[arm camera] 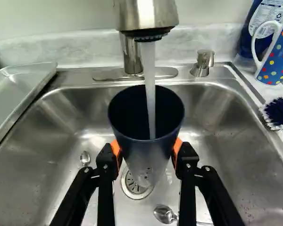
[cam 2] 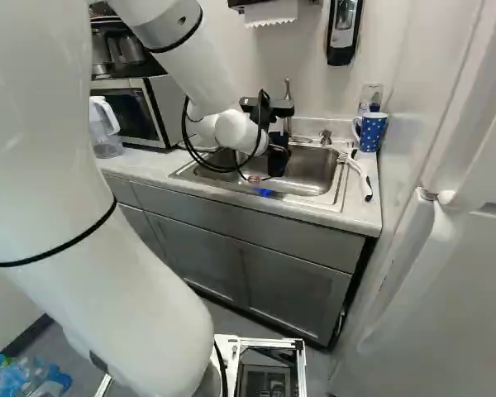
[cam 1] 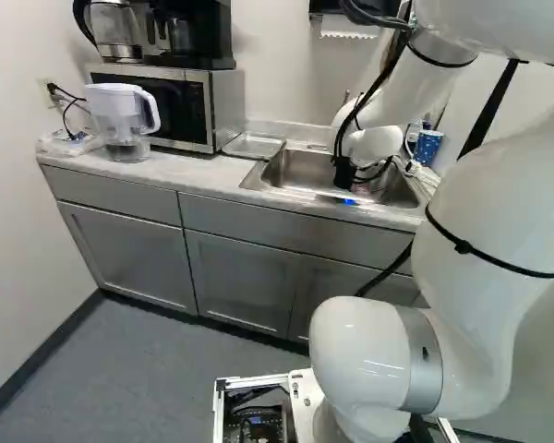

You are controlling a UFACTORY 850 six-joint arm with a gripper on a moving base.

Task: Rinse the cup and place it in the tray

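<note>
My gripper [cam 2: 277,159] is over the sink in the right base view, its fingertips hard to make out there. In the wrist view the gripper [arm camera: 147,153] is shut on a dark blue cup [arm camera: 146,157], an orange pad against each side. The cup is held mouth up above the drain, and water [arm camera: 150,89] runs from the faucet [arm camera: 146,16] into it. A shallow metal tray [arm camera: 16,89] lies beside the sink, also seen on the counter near the microwave as the tray [cam 1: 254,146].
Spoons [arm camera: 165,214] lie in the sink basin [arm camera: 226,141]. At its other side from the tray are a dotted mug [cam 2: 370,131], a dish brush [arm camera: 277,113] and a blue bottle [arm camera: 266,21]. A water pitcher [cam 1: 122,120] and a microwave [cam 1: 210,111] stand farther along the counter.
</note>
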